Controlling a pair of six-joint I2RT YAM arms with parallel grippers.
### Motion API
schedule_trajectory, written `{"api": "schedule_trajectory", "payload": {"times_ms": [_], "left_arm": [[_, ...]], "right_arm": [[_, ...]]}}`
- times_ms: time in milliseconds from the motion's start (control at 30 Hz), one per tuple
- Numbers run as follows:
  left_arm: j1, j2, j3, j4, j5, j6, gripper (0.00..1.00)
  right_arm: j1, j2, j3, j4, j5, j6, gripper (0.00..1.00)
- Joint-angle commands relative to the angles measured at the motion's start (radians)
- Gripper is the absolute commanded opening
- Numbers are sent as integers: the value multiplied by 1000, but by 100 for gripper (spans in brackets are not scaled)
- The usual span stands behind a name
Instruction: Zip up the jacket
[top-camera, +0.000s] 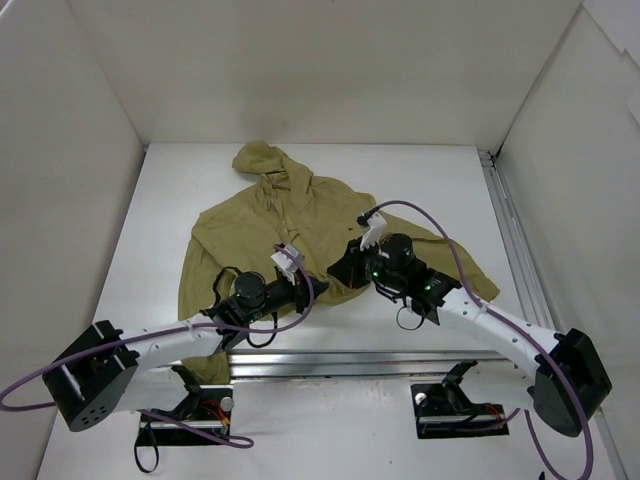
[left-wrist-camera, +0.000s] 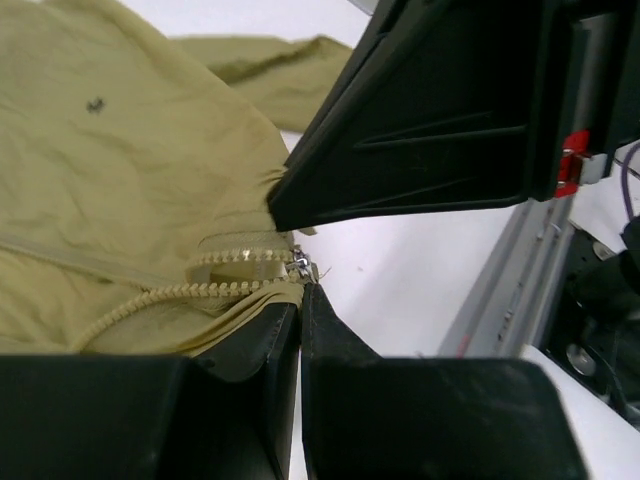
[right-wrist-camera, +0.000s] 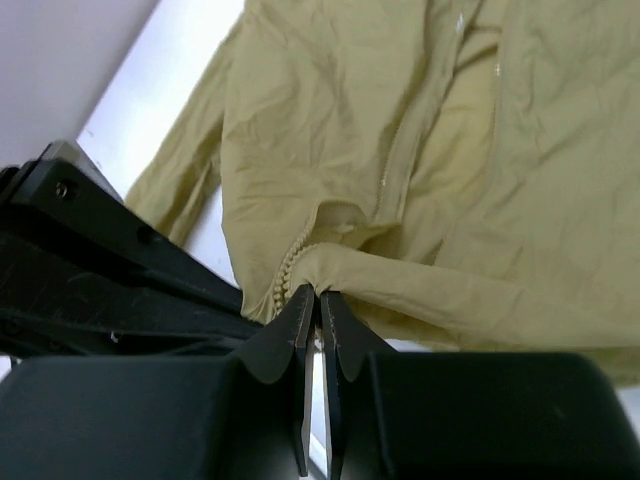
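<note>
The olive-khaki hooded jacket (top-camera: 300, 215) lies flat on the white table, hood toward the far wall, front zipper open up the middle. Both grippers meet at its near hem, at the bottom of the zipper. My left gripper (top-camera: 318, 290) is shut, its tips (left-wrist-camera: 300, 290) pinching the hem right at the metal zipper slider (left-wrist-camera: 300, 266), with fabric draped over one finger. My right gripper (top-camera: 340, 270) is shut on a fold of the jacket's hem (right-wrist-camera: 318, 293) next to the zipper teeth (right-wrist-camera: 285, 275). The right gripper's body (left-wrist-camera: 450, 110) is close beside the left one.
A metal rail (top-camera: 350, 362) runs along the table's near edge and another (top-camera: 515, 240) along the right side. White walls enclose the table on three sides. Purple cables (top-camera: 440, 225) loop over both arms. The jacket's right sleeve (top-camera: 470, 275) lies beside the right arm.
</note>
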Motion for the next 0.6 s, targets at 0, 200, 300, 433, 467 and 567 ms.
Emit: {"api": "schedule_trajectory", "payload": {"times_ms": [0, 200, 300, 433, 467, 567], "left_arm": [[-3, 16, 1, -5, 82, -99, 0], [-44, 54, 29, -134, 75, -167, 0], [-55, 105, 47, -169, 101, -205, 0], [-93, 166, 49, -163, 105, -239, 0], [-94, 186, 49, -151, 105, -247, 0], [-104, 228, 54, -131, 124, -270, 0]], "right_arm": [[23, -63, 1, 13, 16, 13, 0], [53, -97, -16, -145, 78, 28, 0], [69, -112, -35, -191, 95, 45, 0], [99, -93, -61, -200, 130, 60, 0], [109, -82, -65, -201, 139, 63, 0], [135, -34, -73, -197, 183, 74, 0]]}}
